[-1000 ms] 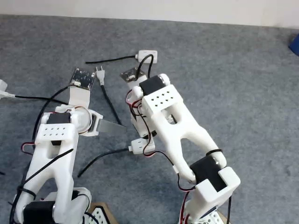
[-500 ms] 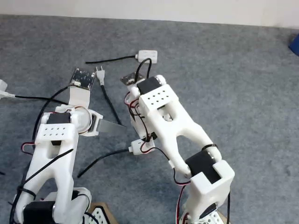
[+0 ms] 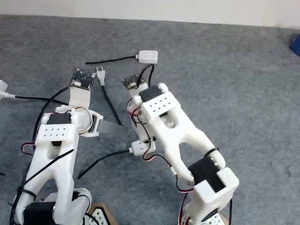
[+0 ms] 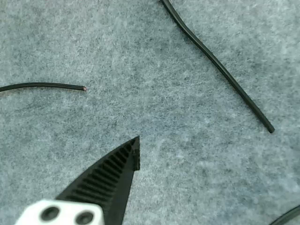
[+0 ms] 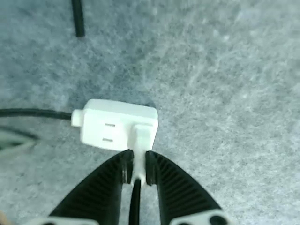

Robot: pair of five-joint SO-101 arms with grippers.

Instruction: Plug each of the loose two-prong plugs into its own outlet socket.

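The right claw [image 5: 137,164] is narrow, pinched on a small white plug [image 5: 142,136] whose black lead [image 5: 135,197] runs back between its fingers. The front of this plug touches the face of a white outlet block [image 5: 110,124], just beside that block's 2 open slots; whether the prongs are seated cannot be told. In the high view the block lies at the centre of the frame, partly under the right arm [image 3: 173,126], and its own black cord [image 3: 101,160] trails toward the lower left. The left claw [image 3: 111,125] sits left of centre, pointing toward the right arm, near the block but apart from it; it is wide open. A loose plug [image 3: 99,72], its 2 prongs pointing toward the top of the frame, lies on the grey carpet [image 3: 234,84] in the upper left, and its black cable [image 3: 108,101] runs down and to the right toward the left claw. A second outlet block [image 3: 148,56] lies at the upper centre, apart from the loose plug, with a black wire [image 3: 110,59] leading off to the left. At the left edge a white piece [image 3: 2,89], cut off by the frame, has a thin black line [image 3: 33,98] reaching right toward the left arm [image 3: 54,150]. The left wrist view shows 2 black ends on the carpet, a thick end [image 4: 220,70] and a thin end [image 4: 42,86], well apart.
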